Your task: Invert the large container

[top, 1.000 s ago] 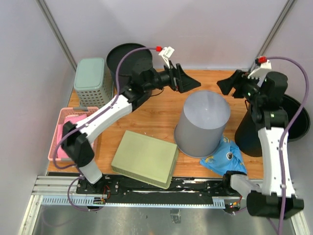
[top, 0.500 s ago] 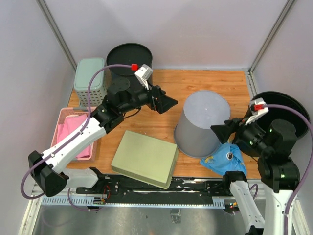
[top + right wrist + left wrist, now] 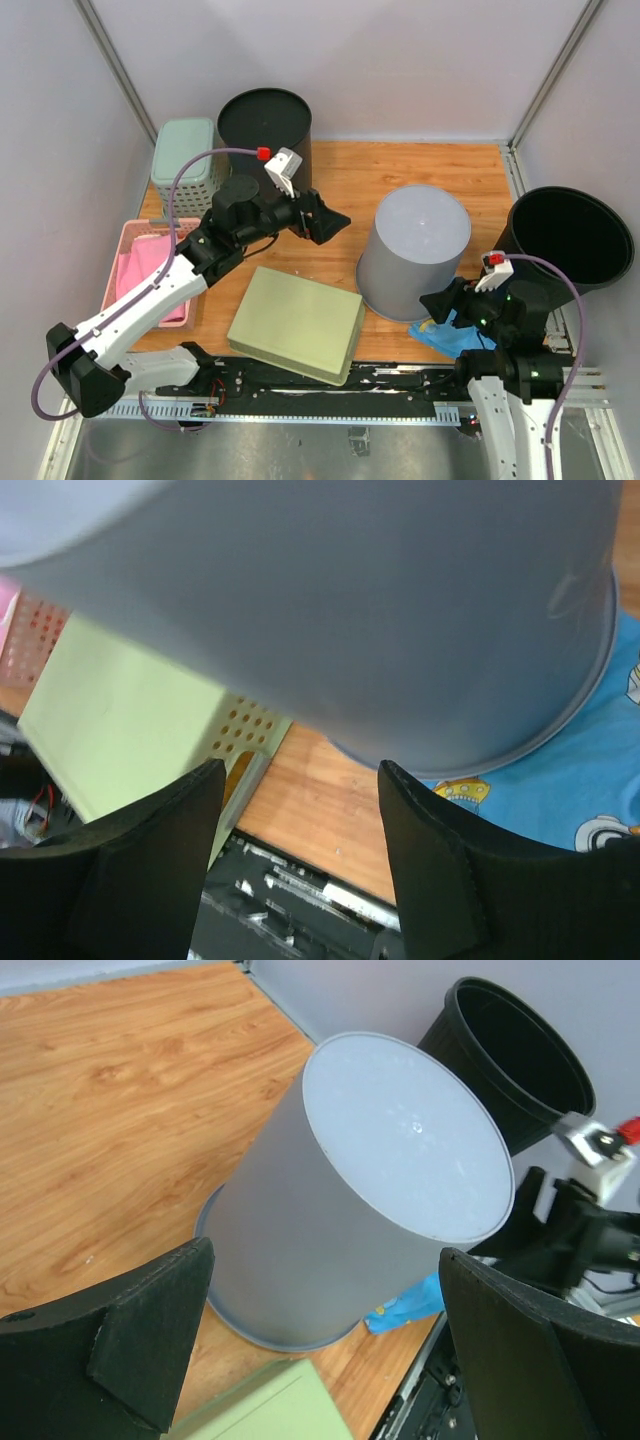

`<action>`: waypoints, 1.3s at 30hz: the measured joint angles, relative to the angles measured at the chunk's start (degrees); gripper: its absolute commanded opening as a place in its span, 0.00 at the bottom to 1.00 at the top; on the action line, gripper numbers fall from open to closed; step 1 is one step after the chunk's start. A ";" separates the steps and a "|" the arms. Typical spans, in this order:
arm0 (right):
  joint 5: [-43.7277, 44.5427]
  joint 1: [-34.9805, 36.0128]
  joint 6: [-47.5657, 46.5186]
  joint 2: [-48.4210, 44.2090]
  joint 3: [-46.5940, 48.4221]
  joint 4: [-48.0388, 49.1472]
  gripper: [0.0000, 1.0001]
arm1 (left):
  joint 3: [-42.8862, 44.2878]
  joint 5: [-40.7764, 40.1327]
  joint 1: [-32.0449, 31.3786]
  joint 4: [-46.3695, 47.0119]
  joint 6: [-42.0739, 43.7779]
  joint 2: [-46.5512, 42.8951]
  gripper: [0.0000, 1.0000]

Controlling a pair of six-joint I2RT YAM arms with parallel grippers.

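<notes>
Smooth grey tapered container (image 3: 413, 252) base-up, left end effector (image 3: 322, 1260) spread, right end effector (image 3: 300, 770) spread

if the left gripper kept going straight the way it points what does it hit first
The left gripper would most likely meet the grey container on its side wall; it sits centred between the open fingers in the left wrist view.

Pale walls (image 3: 400, 60) on three sides; wooden table (image 3: 400, 170) (metal rail (image 3: 110, 378) at near edge).
</notes>
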 measured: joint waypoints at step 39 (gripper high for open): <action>33.77 19.52 6.29 51.58 19.30 45.79 0.71 | -9.55 -5.35 -0.70 -9.38 -3.32 -7.67 0.99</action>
